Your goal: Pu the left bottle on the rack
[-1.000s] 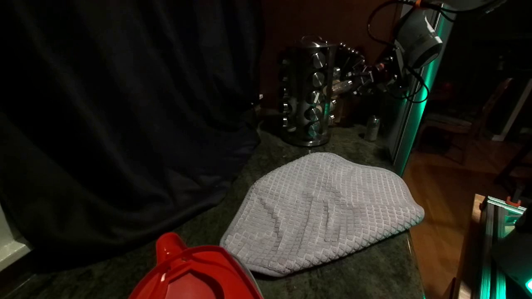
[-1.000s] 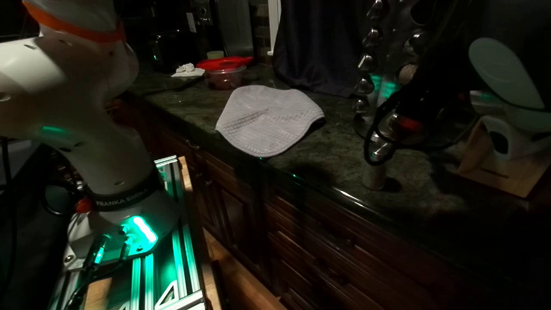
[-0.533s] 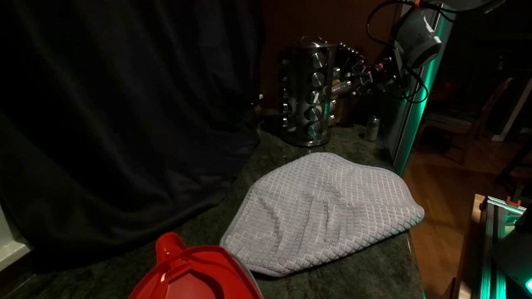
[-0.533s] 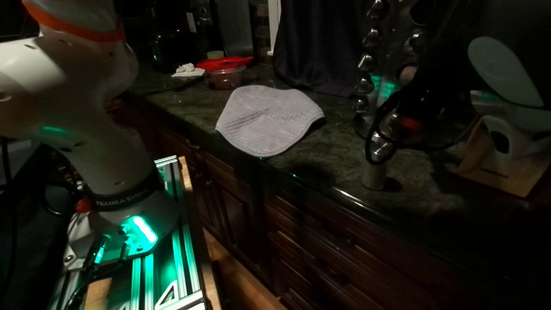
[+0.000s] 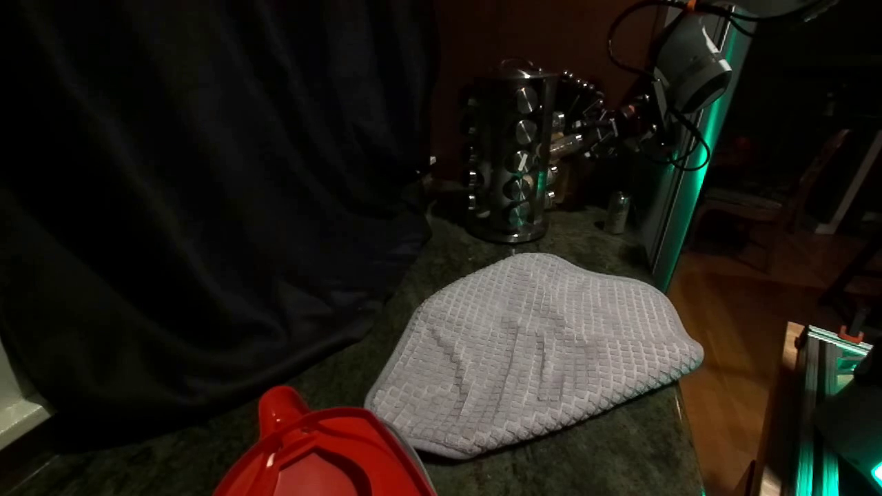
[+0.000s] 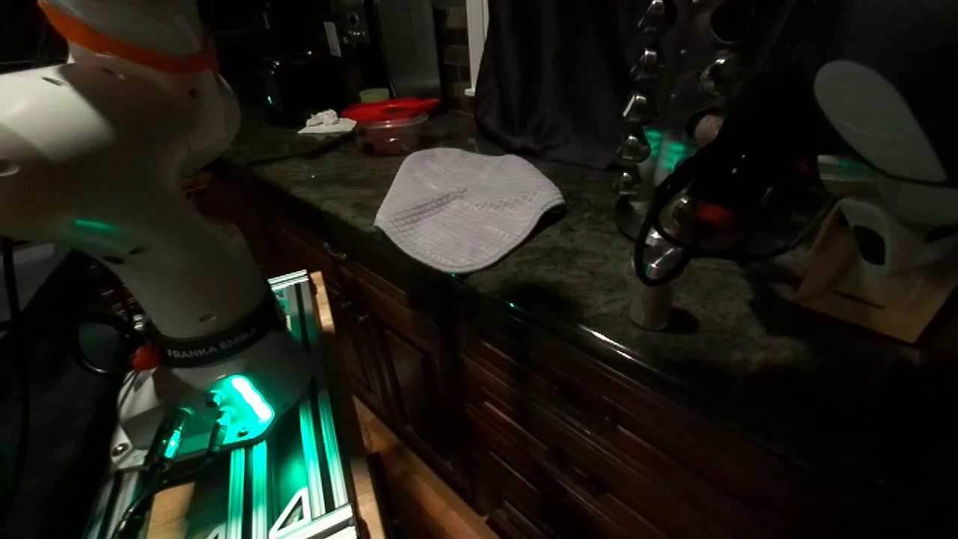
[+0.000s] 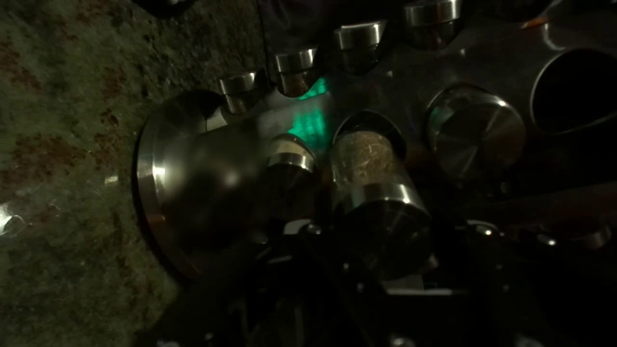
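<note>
The rack [image 5: 506, 148], a dark shiny metal tower of small glass jars with silver caps, stands upright at the back of the counter. In the wrist view a glass bottle [image 7: 368, 159] of brownish contents sits with its base inside one round hole of the rack [image 7: 299, 113], its silver cap toward me. My gripper [image 7: 393, 229] is shut on this bottle, a finger on each side of the cap end, though darkness hides the contact. In an exterior view the gripper [image 5: 586, 136] reaches the rack from the right. Another small bottle [image 5: 617, 212] stands upright on the counter.
A grey textured cloth [image 5: 537, 351] lies in front of the rack. Nearer is a red-lidded container [image 5: 331, 451]. A dark curtain [image 5: 207, 172] hangs beside the counter. A wooden block [image 6: 861, 292] stands near the arm. Above the held bottle, the rack shows a vacant hole [image 7: 573, 91].
Barely anything differs. In the exterior views the rack's caps have stayed in place. The gripper stays at the rack with the bottle.
</note>
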`<state>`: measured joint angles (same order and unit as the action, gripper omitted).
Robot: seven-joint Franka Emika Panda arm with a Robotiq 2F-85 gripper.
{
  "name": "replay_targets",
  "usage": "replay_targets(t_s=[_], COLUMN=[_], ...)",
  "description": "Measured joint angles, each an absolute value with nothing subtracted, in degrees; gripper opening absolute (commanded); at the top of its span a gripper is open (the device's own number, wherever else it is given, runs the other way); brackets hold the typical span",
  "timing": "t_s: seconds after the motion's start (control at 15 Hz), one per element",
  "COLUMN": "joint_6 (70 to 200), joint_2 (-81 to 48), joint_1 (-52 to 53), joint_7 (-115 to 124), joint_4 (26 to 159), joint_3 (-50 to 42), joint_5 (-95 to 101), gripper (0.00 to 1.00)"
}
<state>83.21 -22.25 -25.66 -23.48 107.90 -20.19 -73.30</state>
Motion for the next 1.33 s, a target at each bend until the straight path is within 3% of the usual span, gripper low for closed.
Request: replay_targets(t_s=[1.33], joint_6=[83.2], joint_2=[-20.45], joint_1=[-25.36], joint_7=[-22.6], joint_4=[109.57], joint_3=[-20.05], joint_5=[-71.66], gripper=[0.24])
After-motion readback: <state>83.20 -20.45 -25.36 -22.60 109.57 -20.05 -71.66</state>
